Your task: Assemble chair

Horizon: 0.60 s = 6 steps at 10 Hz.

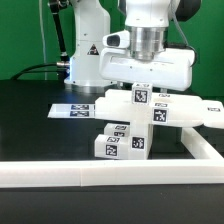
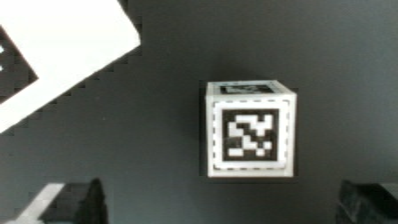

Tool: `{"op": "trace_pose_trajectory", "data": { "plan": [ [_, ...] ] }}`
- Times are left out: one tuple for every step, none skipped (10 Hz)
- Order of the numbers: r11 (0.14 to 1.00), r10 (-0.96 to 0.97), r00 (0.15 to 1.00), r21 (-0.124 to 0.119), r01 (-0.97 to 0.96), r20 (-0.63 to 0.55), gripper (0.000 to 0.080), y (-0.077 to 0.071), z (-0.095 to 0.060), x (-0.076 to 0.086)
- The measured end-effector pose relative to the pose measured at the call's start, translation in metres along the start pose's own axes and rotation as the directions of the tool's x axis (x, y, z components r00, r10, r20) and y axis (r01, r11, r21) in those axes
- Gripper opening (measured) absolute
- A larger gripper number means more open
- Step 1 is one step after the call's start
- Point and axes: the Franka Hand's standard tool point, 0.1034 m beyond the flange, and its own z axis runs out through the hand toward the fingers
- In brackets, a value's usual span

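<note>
The chair parts [image 1: 128,128] are white blocks and bars with black-and-white tags, standing joined in a blocky cluster at the table's middle. One bar [image 1: 188,112] reaches toward the exterior view's right. My gripper [image 1: 148,86] hangs just above and behind the cluster, its fingertips partly hidden by the parts. In the wrist view a white tagged block [image 2: 249,142] stands on the dark table ahead of my gripper [image 2: 222,205]. The dark fingers [image 2: 71,203] are set wide apart with nothing between them. A white slab [image 2: 57,55] fills one corner of that view.
The marker board [image 1: 72,109] lies flat on the exterior view's left. A long white border rail [image 1: 100,176] runs along the front edge and turns up the right side [image 1: 205,150]. The robot's base [image 1: 85,50] stands behind.
</note>
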Motion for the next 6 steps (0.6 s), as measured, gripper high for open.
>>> {"op": "trace_pose_trajectory", "data": {
  "plan": [
    [1.0, -0.002, 1.0, -0.009, 0.002, 0.004, 0.0649, 0.0, 0.004, -0.004],
    [1.0, -0.012, 1.0, -0.017, 0.012, 0.006, 0.0649, -0.001, 0.008, -0.007],
    [1.0, -0.018, 1.0, -0.018, 0.018, 0.003, 0.0649, -0.002, 0.01, -0.008],
    [0.999, -0.025, 1.0, -0.02, 0.025, 0.004, 0.0649, -0.003, 0.011, -0.012],
    [0.999, -0.033, 0.999, -0.021, 0.034, 0.007, 0.0649, -0.004, 0.013, -0.015],
    [0.999, -0.034, 0.999, -0.021, 0.034, 0.007, 0.0649, -0.004, 0.012, -0.015]
  ]
}}
